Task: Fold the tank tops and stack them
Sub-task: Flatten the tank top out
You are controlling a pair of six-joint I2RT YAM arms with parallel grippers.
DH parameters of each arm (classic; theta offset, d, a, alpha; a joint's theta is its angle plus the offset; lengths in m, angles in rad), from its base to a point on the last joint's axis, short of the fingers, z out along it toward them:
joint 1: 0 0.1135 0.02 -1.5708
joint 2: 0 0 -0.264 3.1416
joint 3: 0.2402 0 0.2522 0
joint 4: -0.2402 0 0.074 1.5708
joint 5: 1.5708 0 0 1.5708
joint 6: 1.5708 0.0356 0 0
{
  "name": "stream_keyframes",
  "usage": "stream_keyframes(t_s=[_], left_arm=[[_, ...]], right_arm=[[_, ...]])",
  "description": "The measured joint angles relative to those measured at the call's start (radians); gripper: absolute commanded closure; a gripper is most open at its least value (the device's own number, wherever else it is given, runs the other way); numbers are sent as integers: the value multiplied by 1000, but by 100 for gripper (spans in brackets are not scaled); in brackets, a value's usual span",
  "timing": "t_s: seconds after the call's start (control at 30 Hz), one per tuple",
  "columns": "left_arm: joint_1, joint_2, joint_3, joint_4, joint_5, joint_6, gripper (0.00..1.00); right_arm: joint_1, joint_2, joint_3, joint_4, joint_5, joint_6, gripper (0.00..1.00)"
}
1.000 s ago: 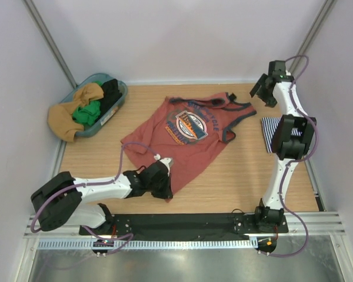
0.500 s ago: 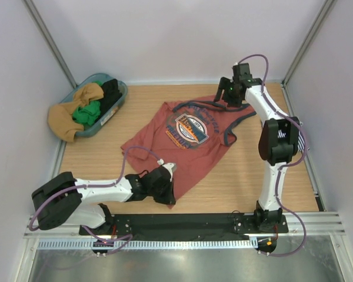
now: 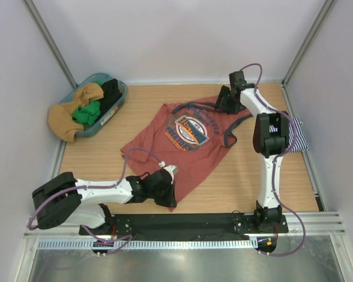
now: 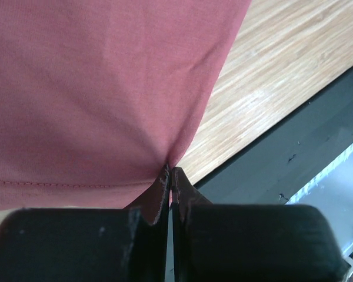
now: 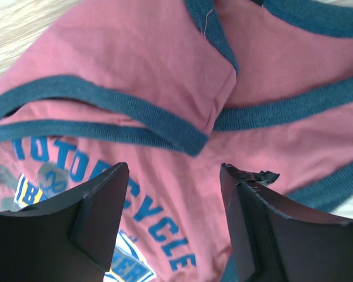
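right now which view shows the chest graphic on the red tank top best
Top external: the whole round chest graphic shows, unobstructed. Right wrist catches only part of its blue lettering. Left wrist shows only the red tank top near its hem, no graphic.

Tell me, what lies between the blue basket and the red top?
Only bare wooden table separates the basket from the red tank top, seen in the overhead view.

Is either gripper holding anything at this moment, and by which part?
The left gripper is shut on the rust-red tank top with navy trim, pinching its bottom hem corner. The right gripper is open above the shoulder straps, holding nothing.
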Motion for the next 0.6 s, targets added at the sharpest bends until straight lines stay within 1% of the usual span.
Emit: stream_keyframes(t_s=[0.03,0.1,0.17,0.3,0.33,0.37,0.43,0.47,0.5,0.6], left_arm=[[-8,0,0,0,0,-2,100],[-20,0,-1,0,-1,-6,100],[-34,1,-1,1,-3,-14,100],[-51,2,-1,2,-5,-20,100],[-52,2,-1,2,-5,-21,100],[-53,2,-1,2,-5,-22,100],[-54,2,-1,2,-5,-22,100],[-56,2,-1,2,-5,-23,100],[-58,2,-1,2,-6,-23,100],[-68,2,-2,2,-7,-26,100]], right_arm=[[0,8,0,4,0,4,35],[0,26,14,5,-1,12,39],[0,51,43,6,-4,19,47],[0,94,95,10,-6,30,48],[0,99,99,13,-7,30,54],[0,102,100,14,-7,31,63],[0,106,100,15,-7,32,82],[0,108,100,16,-8,37,95],[0,109,100,17,-9,36,99],[0,109,100,24,-27,48,99]])
